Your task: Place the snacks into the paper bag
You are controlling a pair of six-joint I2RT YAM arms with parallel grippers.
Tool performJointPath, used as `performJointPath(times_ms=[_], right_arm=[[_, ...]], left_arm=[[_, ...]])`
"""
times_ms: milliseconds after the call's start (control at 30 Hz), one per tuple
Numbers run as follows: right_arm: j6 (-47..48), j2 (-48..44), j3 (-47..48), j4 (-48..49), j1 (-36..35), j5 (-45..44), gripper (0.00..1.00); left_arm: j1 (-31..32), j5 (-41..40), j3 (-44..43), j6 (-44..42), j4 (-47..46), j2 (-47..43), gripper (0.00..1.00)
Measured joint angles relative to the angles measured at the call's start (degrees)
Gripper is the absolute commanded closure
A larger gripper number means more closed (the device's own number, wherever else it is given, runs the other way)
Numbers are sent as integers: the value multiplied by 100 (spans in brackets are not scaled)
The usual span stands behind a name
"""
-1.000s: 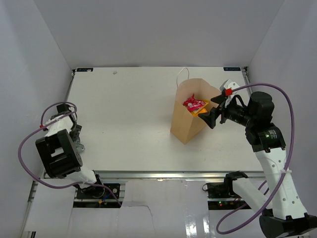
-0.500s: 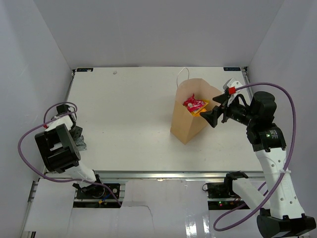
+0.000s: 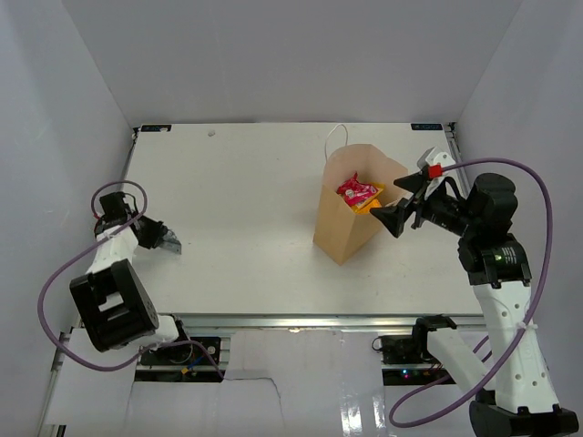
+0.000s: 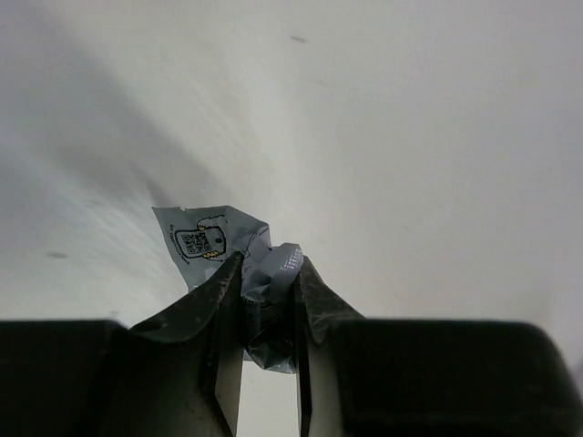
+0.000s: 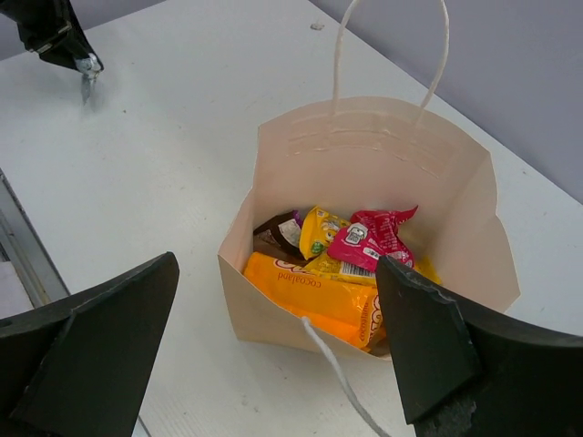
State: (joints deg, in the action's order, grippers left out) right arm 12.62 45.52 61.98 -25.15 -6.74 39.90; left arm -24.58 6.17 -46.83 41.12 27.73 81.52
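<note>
The brown paper bag [image 3: 335, 228] stands open at the table's right middle, white cord handles up. Inside the paper bag [image 5: 383, 155] lie snacks: an orange pouch [image 5: 305, 293], a red packet [image 5: 375, 238], a yellow packet [image 5: 321, 232] and a dark bar [image 5: 276, 237]. My right gripper [image 3: 390, 215] hovers open just right of the bag's mouth, its fingers [image 5: 100, 337] wide apart and holding nothing. At the table's left side my left gripper [image 3: 169, 242] is shut on a crumpled silver packet [image 4: 205, 238] with a QR code, just above the tabletop.
White walls close in the table on the left, back and right. A metal rail [image 3: 301, 320] runs along the near edge by the arm bases. The left gripper [image 5: 64, 41] shows in the right wrist view's far corner.
My left gripper has closed on the silver packet at the table's left side, lifted it a little and moved it right and back. The right gripper stayed in place, still open.
</note>
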Motion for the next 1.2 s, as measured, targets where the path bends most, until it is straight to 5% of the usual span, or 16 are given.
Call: performJointPath(times_ms=[167, 333, 633, 833, 967, 1200], right_arm=[[46, -267, -22, 15, 31, 96, 5], [149, -433, -114, 50, 46, 125, 5], [197, -472, -184, 81, 197, -9, 5], [219, -562, -188, 85, 304, -179, 4], [256, -658, -192, 87, 337, -275, 4], [278, -743, -328, 94, 365, -428, 2]], left_arm=[[595, 1561, 234, 7, -846, -938, 100], [2277, 2430, 61, 186, -1790, -1631, 100], [5681, 2203, -1961, 175, -2514, -922, 100], [6769, 1757, -3399, -68, -2507, 387, 98], [7084, 1316, -4415, -245, -2120, 1425, 79], [7313, 686, -5451, -704, -1174, 2299, 22]])
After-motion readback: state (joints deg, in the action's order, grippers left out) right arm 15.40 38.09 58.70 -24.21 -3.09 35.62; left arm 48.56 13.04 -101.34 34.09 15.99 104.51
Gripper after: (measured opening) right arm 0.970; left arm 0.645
